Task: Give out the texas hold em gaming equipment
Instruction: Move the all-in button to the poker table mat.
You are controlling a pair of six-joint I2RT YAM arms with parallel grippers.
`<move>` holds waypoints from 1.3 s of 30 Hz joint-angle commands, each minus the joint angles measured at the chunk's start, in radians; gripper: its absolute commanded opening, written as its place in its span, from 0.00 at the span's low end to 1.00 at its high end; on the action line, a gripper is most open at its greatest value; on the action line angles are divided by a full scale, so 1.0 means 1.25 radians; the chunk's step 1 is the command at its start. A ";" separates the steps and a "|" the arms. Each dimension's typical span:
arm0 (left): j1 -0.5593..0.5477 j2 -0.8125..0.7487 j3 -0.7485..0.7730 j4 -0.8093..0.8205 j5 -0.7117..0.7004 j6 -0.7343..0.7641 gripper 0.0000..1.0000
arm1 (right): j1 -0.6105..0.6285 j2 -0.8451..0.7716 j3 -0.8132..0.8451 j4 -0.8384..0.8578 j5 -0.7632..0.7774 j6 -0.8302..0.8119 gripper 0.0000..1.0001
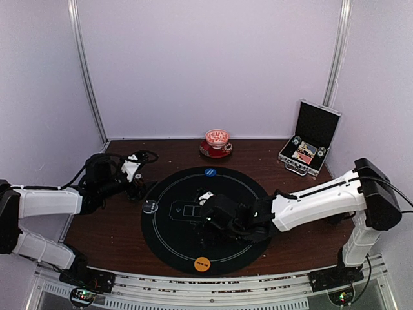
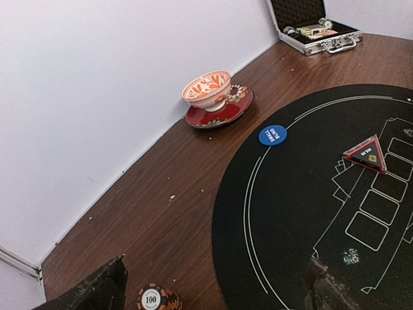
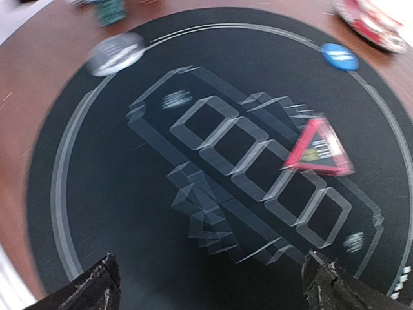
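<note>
Chips [image 2: 155, 299] stacked on bare wood, just beside left claw [image 2: 216, 271], spread wide, empty. Right claw [image 3: 210, 274] equally wide, empty, hovering over mat [image 3: 97, 194] near red triangle marker [image 3: 319, 150]. Risk: low sweep nudging marker, or clumsy closing toppling stack.

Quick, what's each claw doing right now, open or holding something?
Left claw: open, holding nothing.
Right claw: open, holding nothing.
</note>
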 commanded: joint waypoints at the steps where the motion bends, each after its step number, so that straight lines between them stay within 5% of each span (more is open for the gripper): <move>1: 0.003 0.013 0.001 0.043 -0.013 0.005 0.98 | -0.072 -0.022 0.019 -0.027 0.049 0.016 1.00; 10: 0.002 0.019 0.004 0.043 -0.013 0.005 0.98 | -0.184 0.066 0.075 -0.029 0.040 0.014 1.00; 19: 0.003 0.014 0.002 0.043 -0.010 0.005 0.98 | -0.192 0.200 0.186 -0.039 0.113 0.094 1.00; 39: 0.003 0.015 0.002 0.041 0.003 0.005 0.98 | -0.227 0.262 0.171 0.026 0.123 0.182 0.99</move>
